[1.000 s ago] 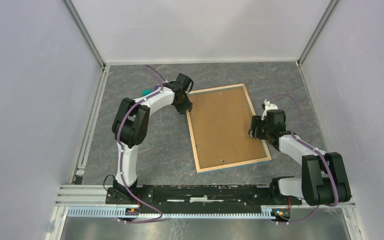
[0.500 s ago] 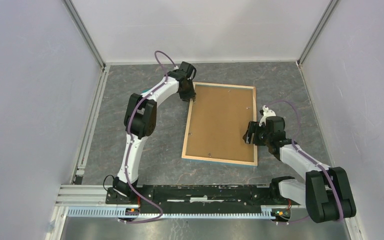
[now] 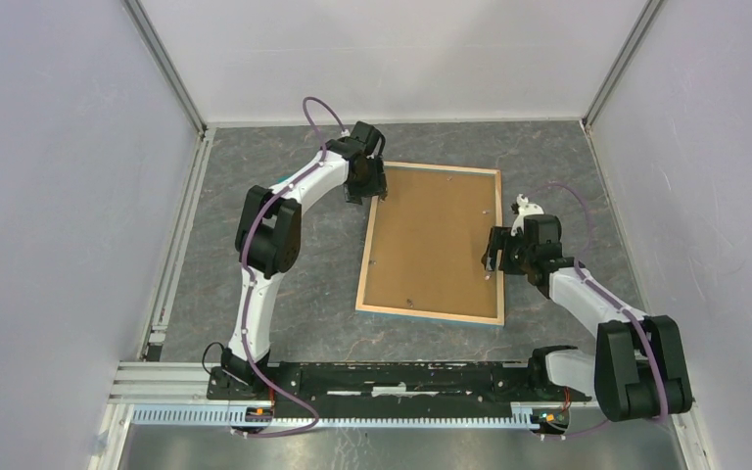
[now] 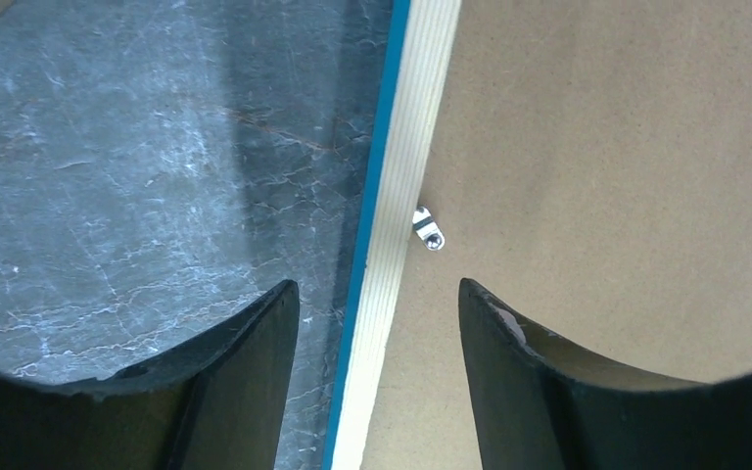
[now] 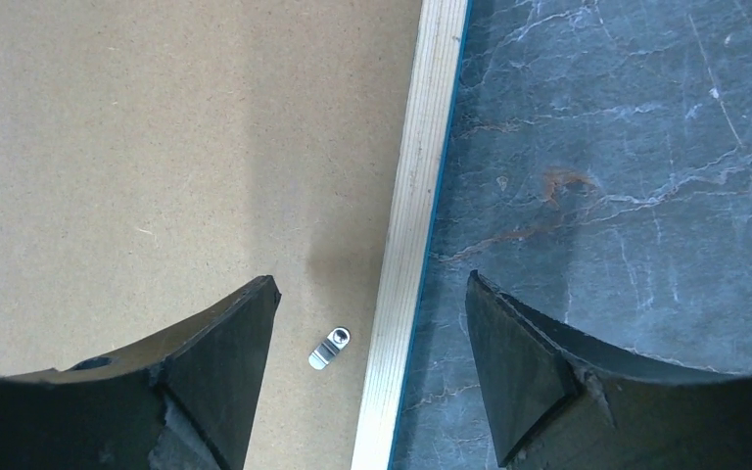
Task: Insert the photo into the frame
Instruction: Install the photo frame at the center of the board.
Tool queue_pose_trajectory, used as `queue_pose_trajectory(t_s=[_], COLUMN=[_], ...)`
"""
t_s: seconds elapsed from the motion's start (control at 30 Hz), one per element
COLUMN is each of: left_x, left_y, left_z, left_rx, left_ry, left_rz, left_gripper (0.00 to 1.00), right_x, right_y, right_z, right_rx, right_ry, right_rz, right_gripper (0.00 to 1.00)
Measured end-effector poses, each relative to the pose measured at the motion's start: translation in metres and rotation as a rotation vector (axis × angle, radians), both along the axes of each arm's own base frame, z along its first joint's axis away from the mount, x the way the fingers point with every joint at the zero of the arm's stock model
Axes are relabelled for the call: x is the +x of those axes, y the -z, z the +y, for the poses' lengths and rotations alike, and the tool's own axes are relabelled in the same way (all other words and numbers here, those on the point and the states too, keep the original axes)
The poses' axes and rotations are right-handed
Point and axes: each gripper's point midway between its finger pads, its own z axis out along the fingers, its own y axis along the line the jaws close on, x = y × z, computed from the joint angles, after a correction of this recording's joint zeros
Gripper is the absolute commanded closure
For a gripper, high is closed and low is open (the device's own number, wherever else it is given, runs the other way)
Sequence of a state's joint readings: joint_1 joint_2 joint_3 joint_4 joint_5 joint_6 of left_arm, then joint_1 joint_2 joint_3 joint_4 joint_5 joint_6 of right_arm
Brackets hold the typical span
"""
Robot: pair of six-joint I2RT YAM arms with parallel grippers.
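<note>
**Frame (image 3: 430, 314) back-up, straddled at both long edges**

It lies flat in the middle of the grey table (image 3: 568, 157). Its brown backing board (image 3: 436, 240) sits inside the pale wood rim. Near the far corner, the left gripper (image 4: 380, 294) straddles the left long edge, its fingers spread and holding nothing. A small metal clip (image 4: 429, 228) lies just ahead of it. Across the board, the right gripper (image 5: 372, 289) straddles the right long edge, likewise spread and empty, beside another clip (image 5: 330, 348).

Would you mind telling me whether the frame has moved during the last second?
Yes. Seen from above, the frame has turned clockwise: against the base rail, its near end swung left and its far end right.
</note>
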State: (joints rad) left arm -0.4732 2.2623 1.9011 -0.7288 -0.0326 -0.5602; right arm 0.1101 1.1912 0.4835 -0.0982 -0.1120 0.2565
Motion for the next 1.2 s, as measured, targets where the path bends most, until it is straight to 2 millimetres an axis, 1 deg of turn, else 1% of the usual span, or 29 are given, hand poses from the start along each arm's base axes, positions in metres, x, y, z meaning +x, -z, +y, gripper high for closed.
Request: queue_pose_trajectory(t_s=[0.1,0.17,0.27,0.4,0.5,0.57,0.63,0.77,0.9,1.03,1.13,1.2], left_x=[0.001,0.008,0.021,0.022,0.019,0.019,0.019,0.021,0.022,0.021,0.021,0.021], left_y=[0.0,-0.002,-0.003,0.008,0.019,0.02,0.02,0.022,0.022,0.022,0.022,0.022], left_z=[-0.001,-0.004,-0.014,-0.019,-0.017,-0.015,-0.015,-0.013,-0.012,-0.01,-0.01,-0.009], left_rx=[0.008,0.005,-0.005,0.009,0.033,0.039,0.037,0.024,-0.012,-0.019,-0.03,-0.03], left_ry=[-0.013,-0.023,-0.031,-0.036,-0.043,-0.049,-0.049,-0.052,-0.064,-0.077,-0.093,-0.11], left_rz=[-0.002,-0.005,-0.03,-0.02,0.001,0.001,0.002,0.001,0.003,0.001,0.002,0.001], left_gripper=[0.4,0.42,0.42,0.46,0.53,0.53,0.49,0.5,0.55,0.68,0.73,0.78], right_x=[0.001,0.001,0.0,0.0,0.0,0.001,0.002,0.003,0.003,0.003,0.004,0.005], right_y=[0.004,0.007,0.01,0.013,0.016,0.016,0.016,0.016,0.016,0.016,0.016,0.016], right_z=[-0.001,-0.002,-0.002,-0.002,-0.002,-0.001,-0.001,0.0,0.001,0.002,0.002,0.003], right_rx=[-0.007,-0.011,-0.013,-0.015,-0.015,-0.014,-0.015,-0.012,-0.008,-0.003,-0.001,0.001], right_ry=[0.004,0.006,0.007,0.005,0.003,0.001,-0.001,-0.005,-0.008,-0.013,-0.014,-0.016], right_rz=[0.016,0.026,0.035,0.042,0.053,0.047,0.044,0.043,0.042,0.042,0.038,0.037], right_gripper=[0.27,0.29,0.29,0.3,0.3,0.3,0.3,0.3,0.3,0.3,0.3,0.3])
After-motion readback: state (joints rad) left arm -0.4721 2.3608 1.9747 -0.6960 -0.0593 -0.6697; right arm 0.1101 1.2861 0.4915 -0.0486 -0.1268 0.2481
